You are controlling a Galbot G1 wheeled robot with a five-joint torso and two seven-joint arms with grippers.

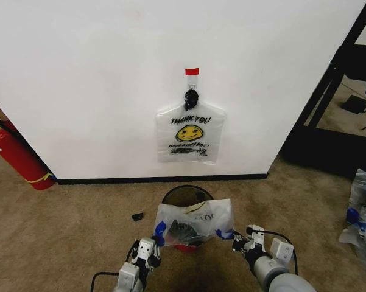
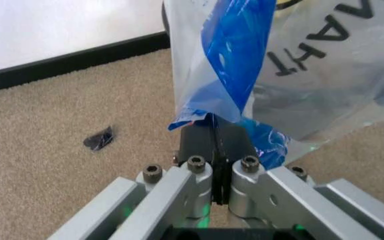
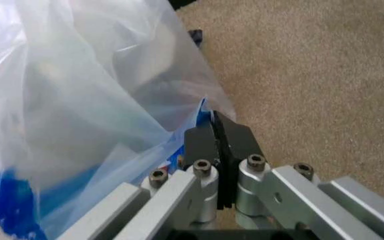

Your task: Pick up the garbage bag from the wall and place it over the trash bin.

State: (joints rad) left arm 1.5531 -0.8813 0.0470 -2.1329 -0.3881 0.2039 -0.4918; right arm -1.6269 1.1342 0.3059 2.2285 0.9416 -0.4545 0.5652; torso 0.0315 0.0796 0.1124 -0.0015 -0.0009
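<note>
Stretching between both grippers, the garbage bag (image 1: 195,222) is held just above the trash bin (image 1: 186,196), w/ left gripper (image 2: 217,131) & right gripper (image 3: 217,131) jaws each clamped on a blue-taped handle so its mouth spreads across the rim.

At least three garbage bags (image 1: 193,220) (image 1: 190,133), one trash bin (image 1: 184,195).

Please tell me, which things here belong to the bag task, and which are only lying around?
In the job: garbage bag, held by left gripper and right gripper; trash bin.
Lying about: second bag on the wall hook, at least one more bag on the floor, fire extinguisher, black scrap.
</note>
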